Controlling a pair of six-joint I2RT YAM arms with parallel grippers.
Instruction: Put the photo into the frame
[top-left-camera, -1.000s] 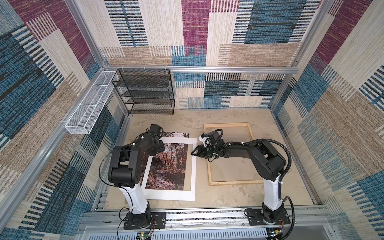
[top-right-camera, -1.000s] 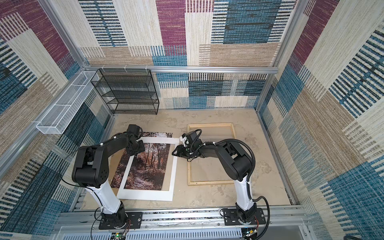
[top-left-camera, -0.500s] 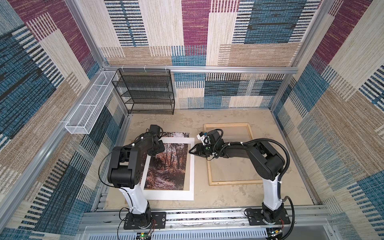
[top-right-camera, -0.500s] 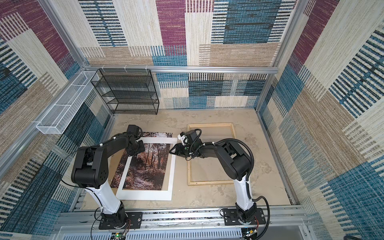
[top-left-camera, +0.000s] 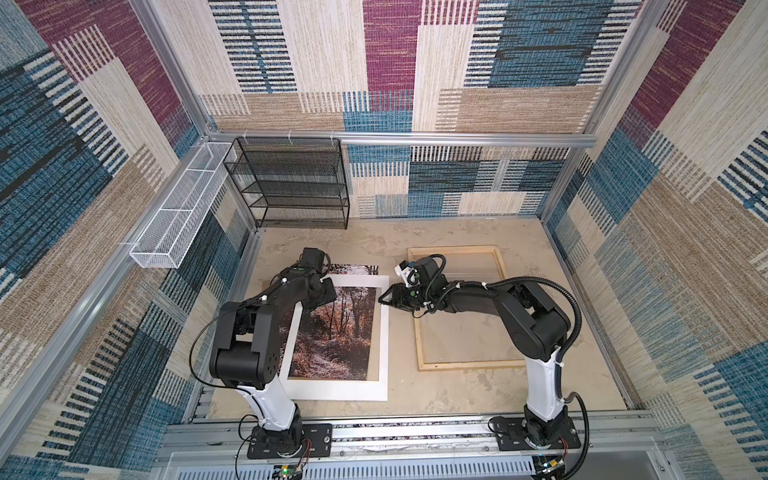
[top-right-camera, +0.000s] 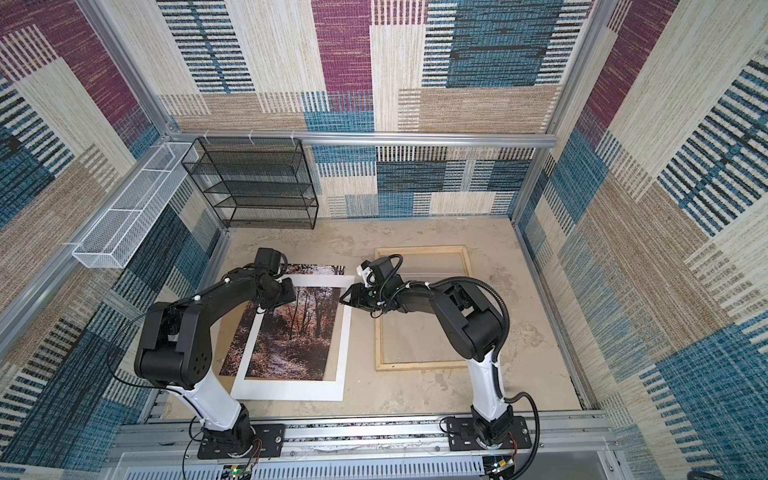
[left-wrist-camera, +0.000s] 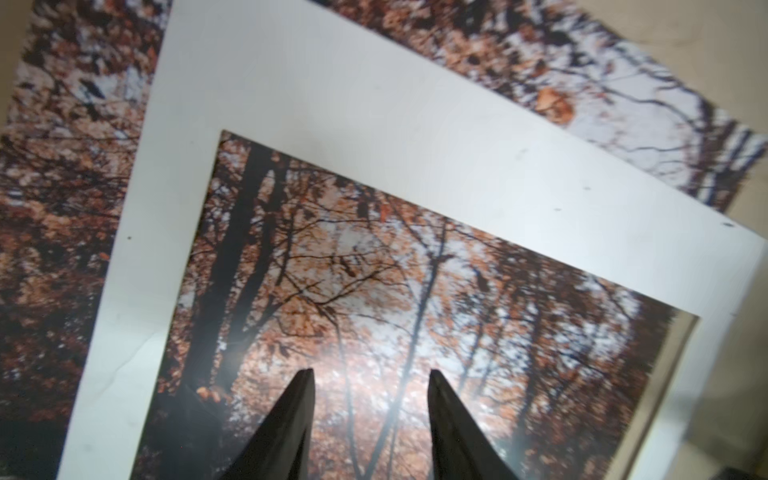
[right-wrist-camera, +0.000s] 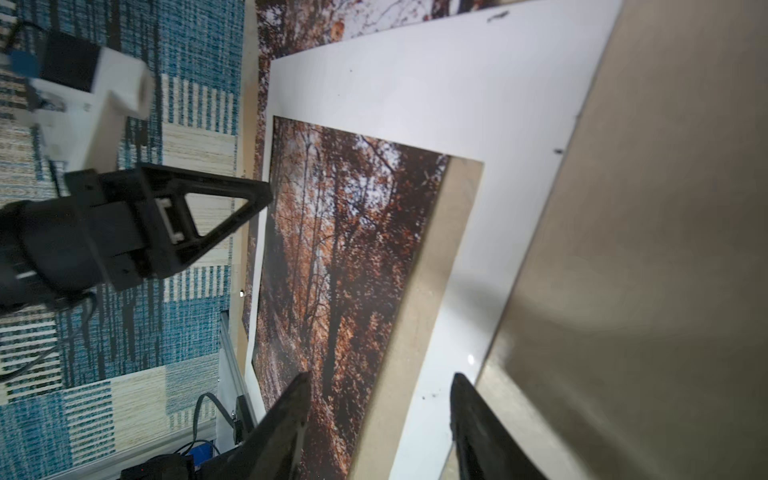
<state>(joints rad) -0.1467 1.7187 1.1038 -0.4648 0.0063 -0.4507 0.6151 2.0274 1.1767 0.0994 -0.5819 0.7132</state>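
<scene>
Left wrist view: my left claw (left-wrist-camera: 370, 374), jaws parted and empty, is poised over the rectangular paper photo of reddish autumn trees (left-wrist-camera: 374, 270). The photo lies flat beneath it on the sandy tabletop (top-left-camera: 415, 237), under a white windowed card mat (top-left-camera: 332, 390). My right claw (right-wrist-camera: 380, 376), equally open, has that mat's side strip between its jaws. Behind it the pale wooden rectangular frame (top-left-camera: 457, 365) lies unfilled. I judge everything remains: clear the mat, carry the photo across.

What you can't see from here

The white mat (top-left-camera: 332, 390) covers part of the photo (top-left-camera: 332, 332). In a top view the left arm (top-left-camera: 266, 316) hides its left edge and the right arm (top-left-camera: 478, 299) crosses the frame (top-left-camera: 469, 366). The wrist views cut off the left pincer (left-wrist-camera: 370, 370) and right pincer (right-wrist-camera: 381, 374) behind the fingertips.
</scene>
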